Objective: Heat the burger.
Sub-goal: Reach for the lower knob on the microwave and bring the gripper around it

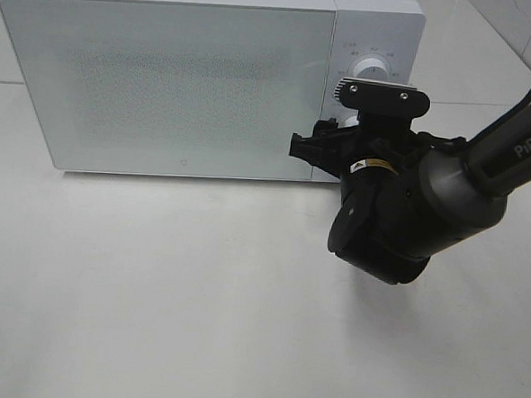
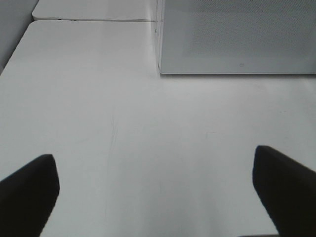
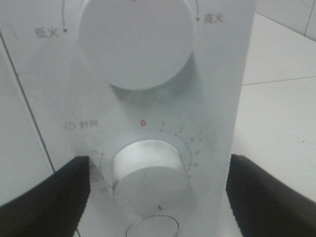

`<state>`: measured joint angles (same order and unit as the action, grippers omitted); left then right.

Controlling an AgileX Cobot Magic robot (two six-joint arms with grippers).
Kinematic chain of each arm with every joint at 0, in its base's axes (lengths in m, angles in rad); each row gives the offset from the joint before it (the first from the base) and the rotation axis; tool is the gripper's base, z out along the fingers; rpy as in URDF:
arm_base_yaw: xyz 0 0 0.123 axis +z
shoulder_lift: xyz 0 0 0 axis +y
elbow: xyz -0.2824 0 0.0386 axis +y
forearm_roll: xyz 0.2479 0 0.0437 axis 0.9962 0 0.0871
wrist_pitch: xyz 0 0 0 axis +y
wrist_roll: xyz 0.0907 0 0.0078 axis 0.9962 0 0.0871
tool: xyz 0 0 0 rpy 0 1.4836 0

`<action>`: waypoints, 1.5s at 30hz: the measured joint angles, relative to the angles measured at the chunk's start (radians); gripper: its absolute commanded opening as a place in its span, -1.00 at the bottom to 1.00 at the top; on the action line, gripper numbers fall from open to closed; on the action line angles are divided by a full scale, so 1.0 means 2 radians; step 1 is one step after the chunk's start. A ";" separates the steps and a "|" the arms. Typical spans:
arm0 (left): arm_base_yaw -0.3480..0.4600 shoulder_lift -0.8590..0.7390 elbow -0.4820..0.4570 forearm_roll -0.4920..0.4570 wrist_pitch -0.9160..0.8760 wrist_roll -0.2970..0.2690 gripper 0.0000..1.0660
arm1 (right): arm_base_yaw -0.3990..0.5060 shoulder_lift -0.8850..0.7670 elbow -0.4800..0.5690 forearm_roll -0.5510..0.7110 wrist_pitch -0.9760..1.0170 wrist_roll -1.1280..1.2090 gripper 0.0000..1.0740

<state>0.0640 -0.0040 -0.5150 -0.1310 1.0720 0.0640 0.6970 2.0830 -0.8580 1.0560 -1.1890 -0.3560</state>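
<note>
No burger to be seen, folks, in any of the three views. The microwave [image 1: 173, 85] has its door [image 1: 164, 89] shut, and that speckled panel gives nothing away, so I can't tell whether the burger is inside.

Over at the control panel [image 1: 375, 34] on the microwave's right end, the right arm [image 1: 484, 167] crowds in from the right. Its bulky wrist blocks the lower half of the panel from the high camera. Only the upper dial [image 1: 374, 70] peeks out above it.

The wrist camera fills the gap: the right claw [image 3: 158, 165] is released, jaws spread wide. The lower dial [image 3: 148, 173] sits between the two fingers, with bare panel showing on either side. Whether the tips reach the panel face, I can't tell. The upper dial is cut off by the frame edge here. So is a round button [image 3: 152, 229] just under the lower dial. The numbers round the lower dial blur past the first few.

The left claw [image 2: 154, 160] is out of the high camera's sight. Its own camera shows it released too, fingers far apart above bare bench [image 1: 195, 321], well short of the microwave's near left corner.

Open bench runs wide in front of the door. The microwave's far edge runs along the frame's edge.
</note>
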 measured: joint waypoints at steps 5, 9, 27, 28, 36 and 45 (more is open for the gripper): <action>0.000 0.000 0.000 0.000 0.000 0.000 0.87 | 0.000 0.000 -0.002 -0.003 0.002 -0.002 0.23; 0.000 0.000 0.000 0.000 0.000 0.000 0.87 | 0.000 0.000 -0.002 -0.005 0.001 -0.004 -0.03; 0.000 0.000 0.000 0.000 0.000 0.000 0.87 | -0.001 0.000 -0.003 -0.008 0.001 0.024 -0.87; 0.000 0.000 0.000 0.000 0.000 0.000 0.87 | -0.001 0.000 -0.003 -0.008 0.001 0.025 -0.88; 0.000 0.000 0.000 0.000 0.000 0.000 0.87 | -0.001 0.000 -0.003 -0.008 0.001 0.030 -0.88; 0.000 0.000 0.000 0.000 0.000 0.000 0.87 | -0.001 0.000 -0.003 -0.008 0.001 0.031 -0.91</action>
<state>0.0640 -0.0040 -0.5150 -0.1310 1.0720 0.0640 0.6960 2.0830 -0.8640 1.0410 -1.1880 -0.2930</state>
